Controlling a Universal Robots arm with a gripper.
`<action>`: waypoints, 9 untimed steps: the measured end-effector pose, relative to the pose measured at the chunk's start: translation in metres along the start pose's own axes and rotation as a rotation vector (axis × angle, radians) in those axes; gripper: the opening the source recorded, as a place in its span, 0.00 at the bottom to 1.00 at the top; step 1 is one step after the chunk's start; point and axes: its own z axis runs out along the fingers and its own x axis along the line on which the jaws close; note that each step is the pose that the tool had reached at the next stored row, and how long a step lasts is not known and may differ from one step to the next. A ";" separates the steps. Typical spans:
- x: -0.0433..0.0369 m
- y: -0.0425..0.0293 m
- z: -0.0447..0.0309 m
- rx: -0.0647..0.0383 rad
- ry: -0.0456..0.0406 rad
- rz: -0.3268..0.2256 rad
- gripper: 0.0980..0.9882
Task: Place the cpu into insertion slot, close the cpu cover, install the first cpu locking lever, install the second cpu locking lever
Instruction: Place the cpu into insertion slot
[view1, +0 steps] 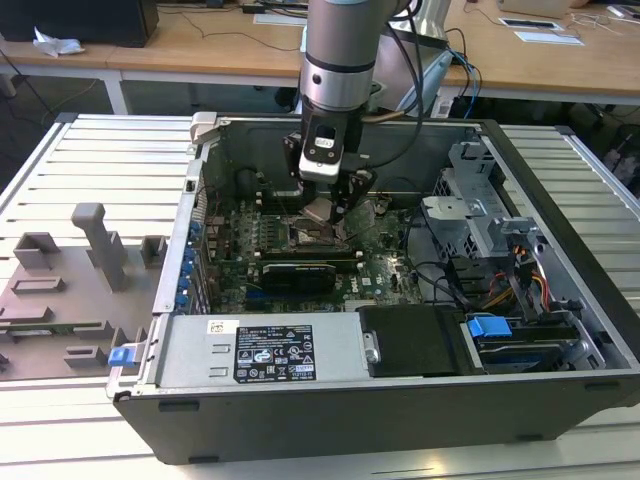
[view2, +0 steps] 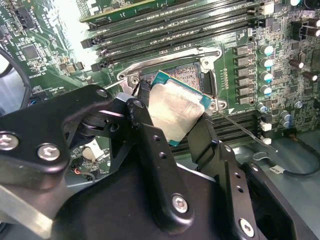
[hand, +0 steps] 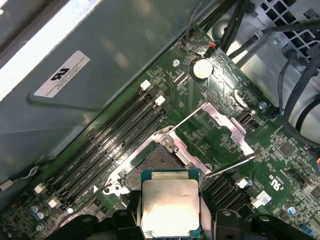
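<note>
Gripper (view1: 325, 212) jaws clamped on the cpu (hand: 170, 205), opposite edges. It hung tilted just over one side of the insertion slot (hand: 157, 162); contact unclear. Beyond, the cpu cover (hand: 222, 117) stood open.

Silvery-grey tubular arm (view1: 340, 30) with dark joint ring; black jointed hand (view2: 172, 109), silver screw heads (view2: 180, 202); black cables (view1: 420, 90) alongside

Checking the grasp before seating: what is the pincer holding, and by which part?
The chip, clamped by two opposite side edges between the fingers of the pincer, metal top uncovered.
</note>
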 end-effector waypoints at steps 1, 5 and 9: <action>0.0000 0.0000 0.0002 0.000 -0.0001 0.005 0.50; 0.0000 0.0000 0.0004 0.001 -0.0007 0.020 0.50; 0.0000 0.0000 0.0009 0.001 -0.0008 0.037 0.50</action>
